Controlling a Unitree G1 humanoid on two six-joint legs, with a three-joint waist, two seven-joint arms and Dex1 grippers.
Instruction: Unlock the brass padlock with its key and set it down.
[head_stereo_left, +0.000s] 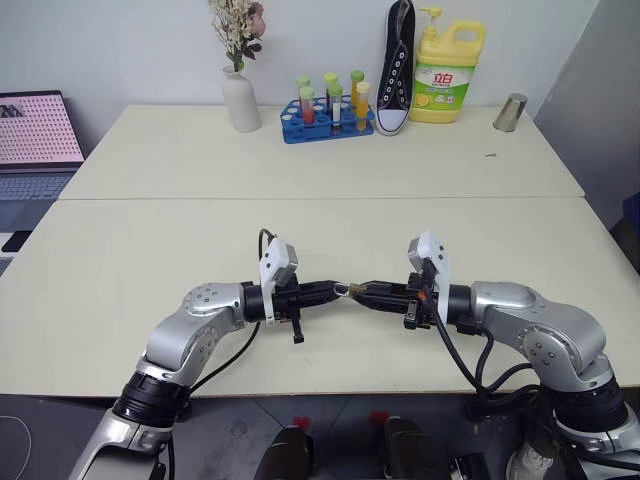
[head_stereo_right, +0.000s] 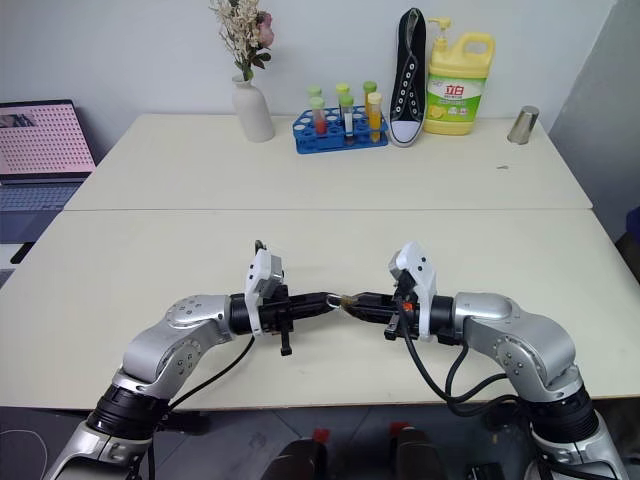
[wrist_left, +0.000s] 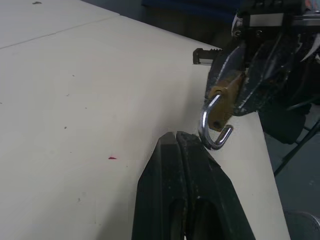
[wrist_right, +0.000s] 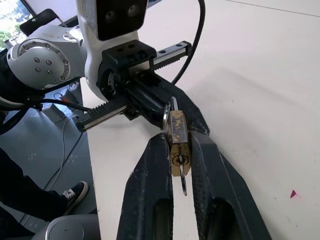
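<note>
Nearest me, I am holding both arms level above the table (head_stereo_left: 150, 250), tips meeting at centre. The right gripper (wrist_right: 180, 145) is clamping the brass padlock (wrist_right: 178, 141) by its body, jaws narrow around it; the key (wrist_right: 183, 183) is sitting in the keyhole, pointing back between the fingers. The left gripper (wrist_left: 176, 136) is moving with jaws fully closed, tips just beside the silver shackle (wrist_left: 212, 127). Farther back, I am seeing a vase (head_stereo_left: 240, 98), a test-tube rack (head_stereo_left: 327, 118), a sneaker (head_stereo_left: 396, 65), a detergent bottle (head_stereo_left: 448, 72) and a metal cup (head_stereo_left: 510, 112).
</note>
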